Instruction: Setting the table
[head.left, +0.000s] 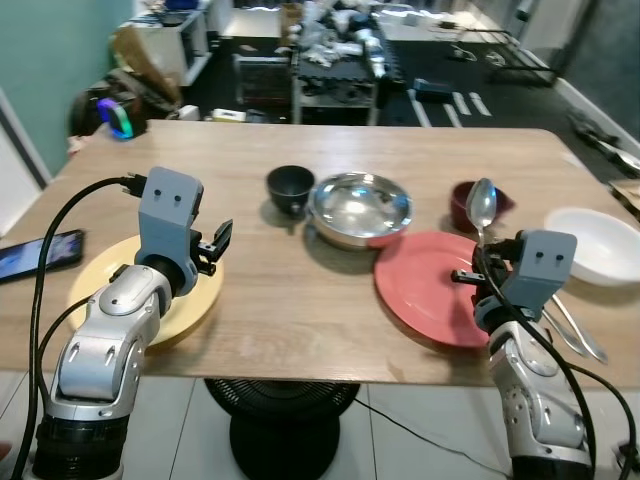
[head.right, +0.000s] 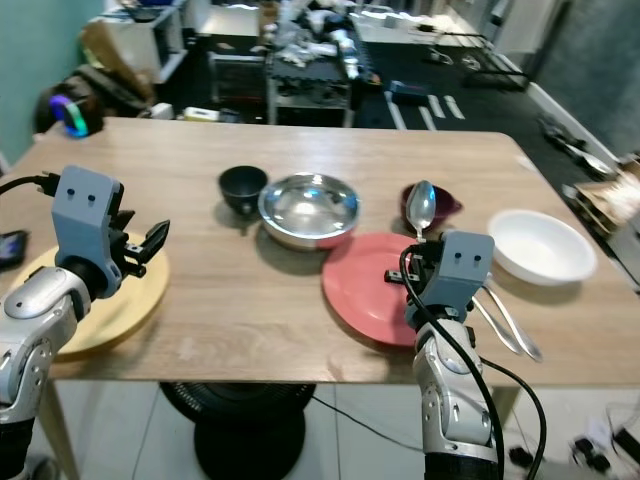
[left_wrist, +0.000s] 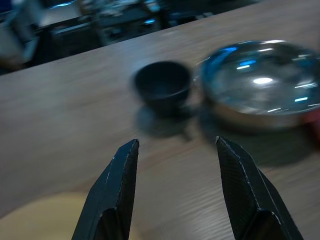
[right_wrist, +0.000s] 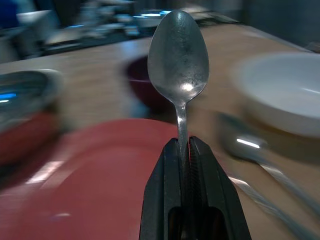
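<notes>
My right gripper (head.left: 482, 268) is shut on a metal spoon (head.left: 481, 207) and holds it upright, bowl up, over the right part of the red plate (head.left: 425, 290). The spoon's bowl (right_wrist: 178, 56) rises above the closed fingers (right_wrist: 166, 175) in the right wrist view. My left gripper (head.left: 216, 245) stands open above the right edge of the yellow plate (head.left: 195, 305), nothing between its fingers (left_wrist: 117, 187). Ahead of it sit a small black cup (head.left: 290, 189) and a steel bowl (head.left: 360, 207). A dark red bowl (head.left: 461, 203) stands behind the spoon.
A white bowl (head.left: 600, 243) sits at the table's right edge, with more cutlery (head.left: 577, 328) lying beside the red plate. A phone (head.left: 35, 254) lies at the left edge. Beyond the wooden table (head.left: 300, 300) are cluttered shelves and a dark floor.
</notes>
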